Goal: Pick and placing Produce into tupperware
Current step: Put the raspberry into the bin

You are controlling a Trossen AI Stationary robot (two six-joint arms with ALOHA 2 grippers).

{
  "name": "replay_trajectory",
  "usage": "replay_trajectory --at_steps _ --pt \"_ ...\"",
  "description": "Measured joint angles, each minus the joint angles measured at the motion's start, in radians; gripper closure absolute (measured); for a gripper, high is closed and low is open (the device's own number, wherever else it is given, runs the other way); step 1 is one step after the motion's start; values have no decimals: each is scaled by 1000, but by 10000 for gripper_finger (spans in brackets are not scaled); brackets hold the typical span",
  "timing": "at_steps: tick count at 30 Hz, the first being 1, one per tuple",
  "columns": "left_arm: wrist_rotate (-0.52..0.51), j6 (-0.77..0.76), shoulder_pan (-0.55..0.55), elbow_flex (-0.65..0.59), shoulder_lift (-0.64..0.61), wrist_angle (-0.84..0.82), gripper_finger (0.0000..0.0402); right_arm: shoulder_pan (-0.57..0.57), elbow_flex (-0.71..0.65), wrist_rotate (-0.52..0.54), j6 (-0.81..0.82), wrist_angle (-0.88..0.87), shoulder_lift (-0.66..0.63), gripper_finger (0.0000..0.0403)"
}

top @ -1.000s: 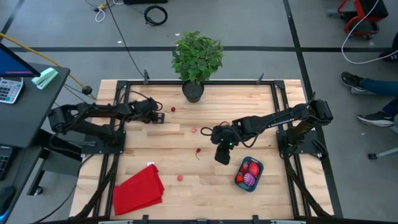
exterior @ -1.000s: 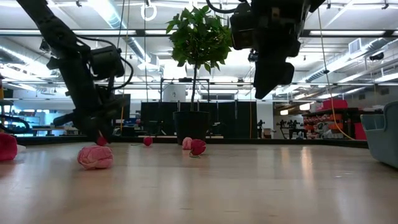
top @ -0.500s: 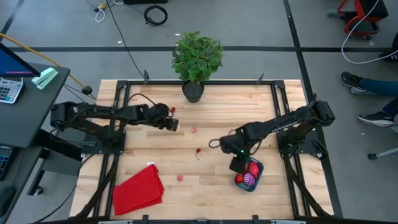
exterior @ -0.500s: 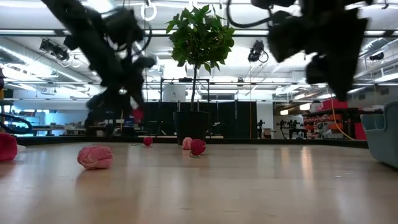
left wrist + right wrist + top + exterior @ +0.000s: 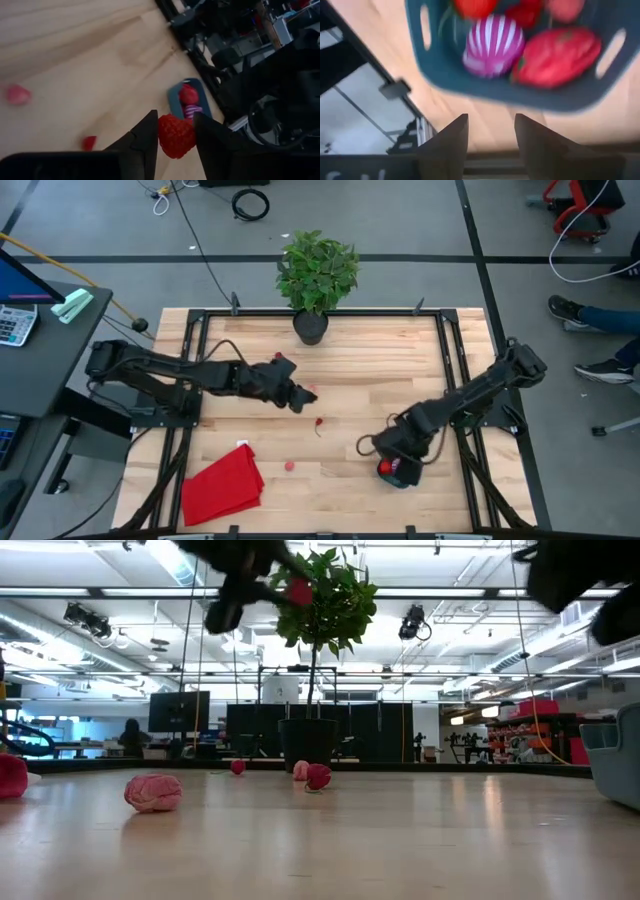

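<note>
My left gripper [image 5: 303, 396] [image 5: 176, 139] hangs over the table's middle, high above it [image 5: 270, 575], shut on a red strawberry piece [image 5: 176, 135]. My right gripper [image 5: 397, 460] [image 5: 491, 131] hovers open and empty just above the teal tub [image 5: 407, 478] [image 5: 445, 70]. The tub rests on the table at the near right and holds the purple-and-white striped piece [image 5: 492, 45] and red pieces [image 5: 556, 54]. Loose pieces lie on the table [image 5: 318, 421] [image 5: 290, 465] [image 5: 153, 792] [image 5: 318, 776]. My left gripper pinches the strawberry piece by its two sides [image 5: 162, 134] between its two fingers [image 5: 145, 137]. The piece is lifted clear of the table [image 5: 297, 590].
A potted plant [image 5: 318, 275] stands at the middle of the far edge. A folded red cloth [image 5: 222, 485] lies at the near left. Bare wood lies between the cloth and the tub. A black frame runs around the tabletop [image 5: 445, 350].
My left gripper has risen from the table's far left with the strawberry piece and travelled toward the middle and the tub. My right gripper has moved from the middle toward the near right edge and now stands over the tub.
</note>
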Motion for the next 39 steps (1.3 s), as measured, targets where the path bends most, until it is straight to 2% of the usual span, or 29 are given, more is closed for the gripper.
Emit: replay_trajectory --at_steps 4,8,15,22,31,39 --pt "-45 -14 -47 91 95 0 282 103 0 2 99 -9 -39 233" --pt "-59 -15 -71 194 225 0 287 218 -12 46 209 8 -43 233" --pt "-50 13 -76 408 424 0 277 349 -149 247 497 170 -41 233" --pt "-10 75 -76 572 519 2 283 376 -313 399 667 416 -40 233" --pt "-13 76 -72 589 517 -17 282 317 -355 559 610 503 -40 233" --pt "-13 76 -61 588 527 -50 274 154 -354 608 396 655 -40 233"
